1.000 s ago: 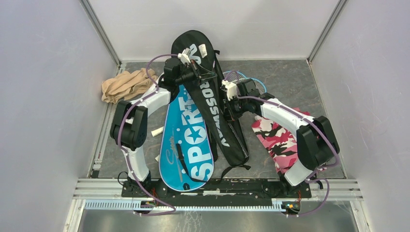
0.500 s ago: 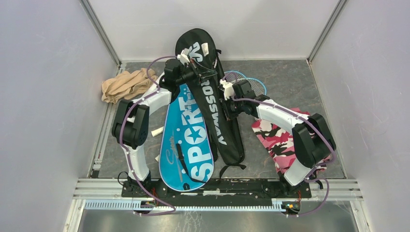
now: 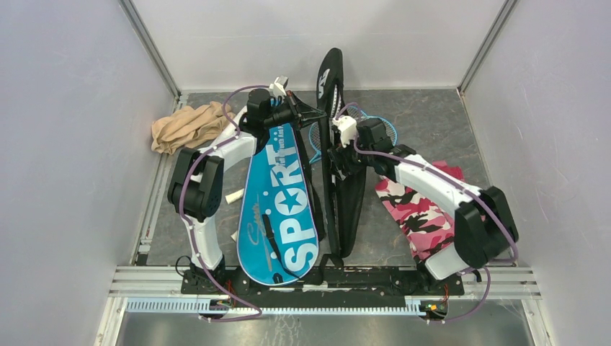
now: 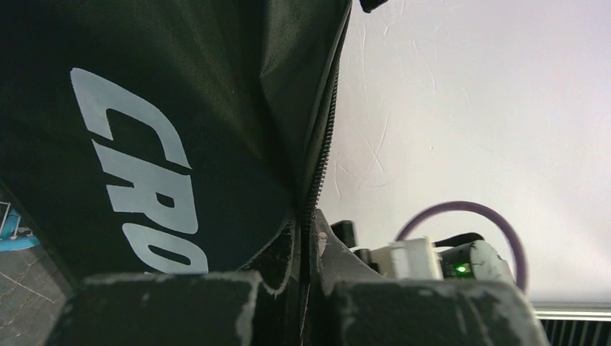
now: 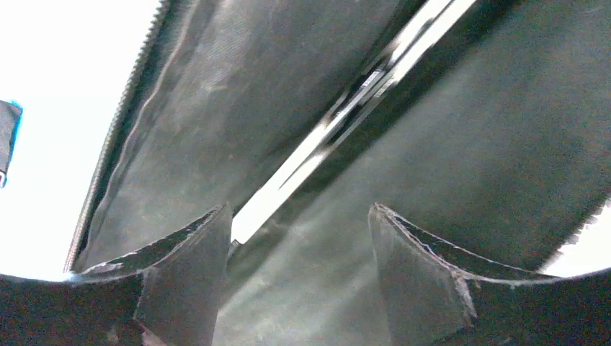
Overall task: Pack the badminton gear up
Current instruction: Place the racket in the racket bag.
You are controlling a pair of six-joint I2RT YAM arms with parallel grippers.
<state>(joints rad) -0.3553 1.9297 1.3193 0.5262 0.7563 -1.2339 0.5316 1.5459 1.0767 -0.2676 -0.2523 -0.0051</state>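
Note:
The black "CROSSWAY" cover (image 3: 336,180) stands on edge in the middle of the table, its wide end up by the back wall. My left gripper (image 3: 308,115) is shut on the cover's zipper edge (image 4: 311,216), and the white lettering (image 4: 140,184) fills the left of its wrist view. My right gripper (image 3: 337,138) is open against the cover's dark lining (image 5: 461,144). Nothing sits between its fingers (image 5: 191,267). A bright narrow strip (image 5: 339,119) runs slantwise past them. The blue "SPORT" cover (image 3: 282,209) lies flat on the left. A blue racket head (image 3: 386,127) shows behind the right arm.
A tan cloth bundle (image 3: 189,125) lies at the back left. A pink camouflage cloth (image 3: 418,210) lies under the right arm. A small white piece (image 3: 234,196) rests beside the blue cover. Grey walls close in the left, right and back.
The black cover has turned from lying flat to standing on edge. My right gripper has opened and let go of it. The left gripper has kept its hold.

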